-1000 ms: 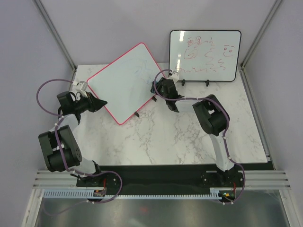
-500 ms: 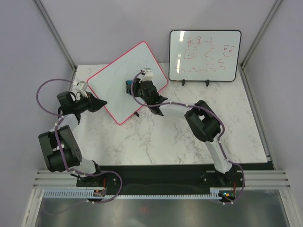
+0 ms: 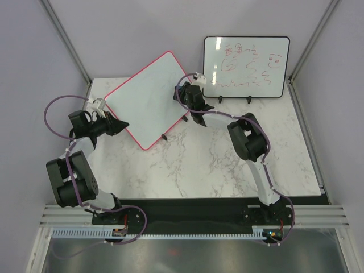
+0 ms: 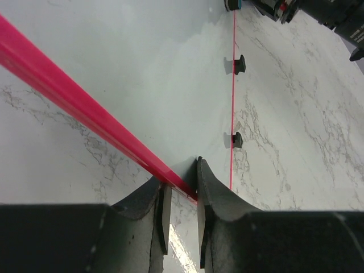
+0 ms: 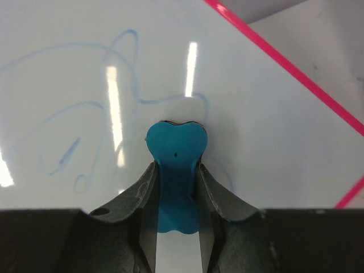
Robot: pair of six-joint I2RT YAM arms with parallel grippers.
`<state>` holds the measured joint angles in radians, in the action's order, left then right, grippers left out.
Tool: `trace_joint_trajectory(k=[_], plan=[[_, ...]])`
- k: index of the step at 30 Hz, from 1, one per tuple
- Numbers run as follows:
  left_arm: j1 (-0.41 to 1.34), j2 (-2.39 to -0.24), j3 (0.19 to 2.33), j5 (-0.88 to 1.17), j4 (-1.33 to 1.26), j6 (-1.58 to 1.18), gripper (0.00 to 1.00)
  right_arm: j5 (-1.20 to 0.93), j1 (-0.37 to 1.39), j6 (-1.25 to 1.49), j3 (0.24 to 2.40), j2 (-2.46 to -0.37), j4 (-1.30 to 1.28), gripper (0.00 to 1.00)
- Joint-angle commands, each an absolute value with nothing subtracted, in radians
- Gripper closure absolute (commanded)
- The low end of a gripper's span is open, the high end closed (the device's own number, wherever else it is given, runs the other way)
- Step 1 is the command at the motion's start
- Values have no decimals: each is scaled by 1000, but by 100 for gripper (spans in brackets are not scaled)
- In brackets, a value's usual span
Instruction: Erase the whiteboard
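Note:
The whiteboard (image 3: 149, 96) with the pink-red frame stands tilted at the back left of the table. Faint blue scribbles (image 5: 85, 108) remain on its surface. My left gripper (image 3: 120, 125) is shut on the board's pink frame (image 4: 85, 108) at its left corner. My right gripper (image 3: 183, 92) is shut on a blue bone-shaped eraser (image 5: 176, 170), whose head presses against the board near its right edge. The board's black feet (image 4: 238, 139) show in the left wrist view.
A black-framed whiteboard (image 3: 246, 67) with red writing stands upright at the back right on small feet. Grey walls and metal posts close in the back and sides. Marble tabletop (image 3: 227, 165) lies in front of both boards.
My right gripper swept the eraser left across the board, then back right to near its right edge. The left gripper and the board stayed put.

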<state>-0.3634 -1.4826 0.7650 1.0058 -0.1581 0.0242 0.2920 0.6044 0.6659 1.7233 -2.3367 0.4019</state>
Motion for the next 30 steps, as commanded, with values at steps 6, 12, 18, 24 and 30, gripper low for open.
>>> trace_joint_trajectory(k=[6,12,18,24,30], plan=[[-360,-1465,796,982,-193,175,98,359,597,744,1474,-2250,362,100],[-360,-1467,798,985,-198,161,98,344,640,681,1596,-2273,360,100],[-360,-1459,799,982,-199,156,98,284,716,640,1752,-2319,357,100],[-362,-1459,802,979,-199,155,98,279,739,647,1783,-2329,361,100],[-362,-1457,802,980,-198,158,98,333,660,698,1639,-2280,341,100]])
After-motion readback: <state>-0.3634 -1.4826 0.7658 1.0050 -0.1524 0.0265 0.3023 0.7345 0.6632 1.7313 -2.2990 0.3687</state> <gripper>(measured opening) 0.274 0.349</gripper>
